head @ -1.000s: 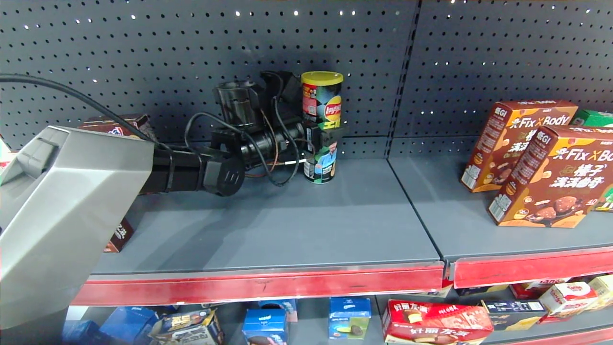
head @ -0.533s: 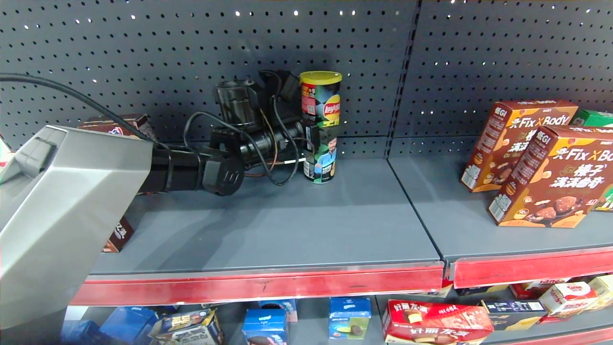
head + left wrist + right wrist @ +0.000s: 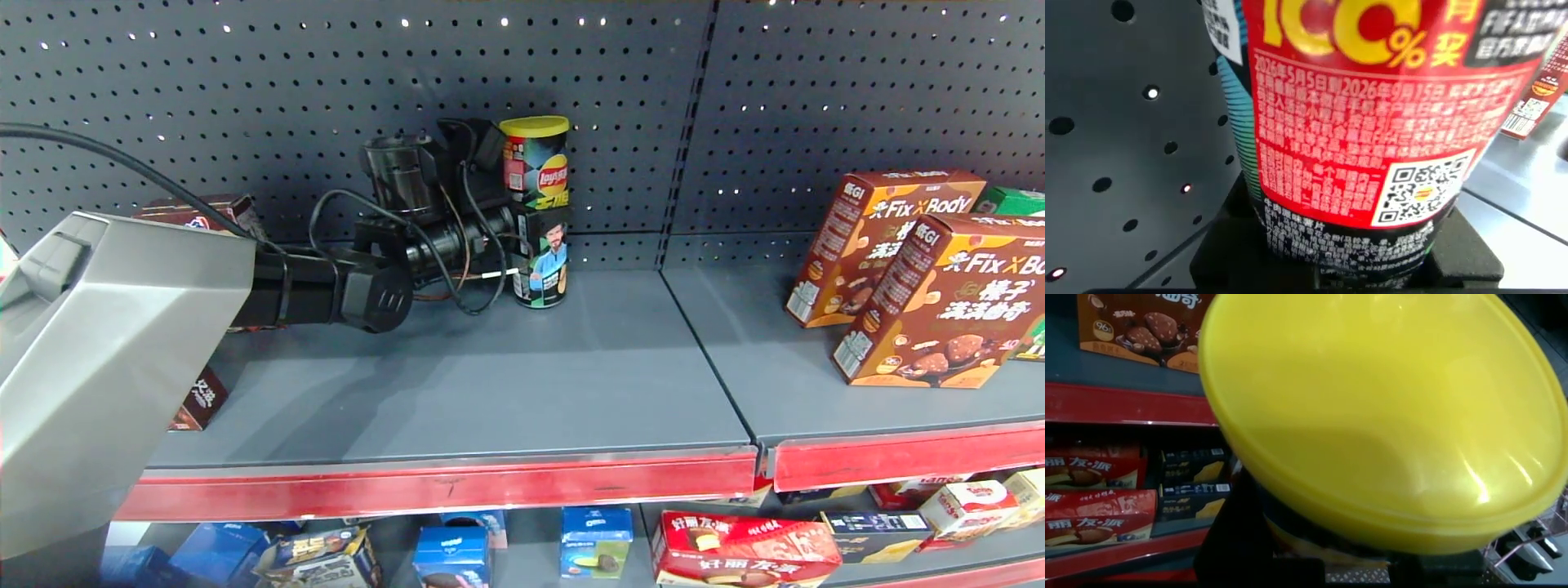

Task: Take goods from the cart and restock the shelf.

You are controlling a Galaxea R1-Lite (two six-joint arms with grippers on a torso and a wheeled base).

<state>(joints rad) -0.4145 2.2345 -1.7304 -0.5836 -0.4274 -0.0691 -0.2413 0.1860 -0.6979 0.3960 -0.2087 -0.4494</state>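
The left gripper (image 3: 540,222) shifts the chip can (image 3: 536,159) a little leftward and back, closer to the pegboard (image 3: 245,82). The can turns slightly, its printed figure swinging more toward the front.

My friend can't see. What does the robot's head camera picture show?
The robot's left gripper holds a yellow-lidded chip can upright at the back of a grey shop shelf, by the pegboard wall. Brown snack boxes stand on the shelf to the right.

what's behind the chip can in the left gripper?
The shelf's perforated back panel stands close behind the chip can. A little shelf floor shows between them, so can and panel are apart.
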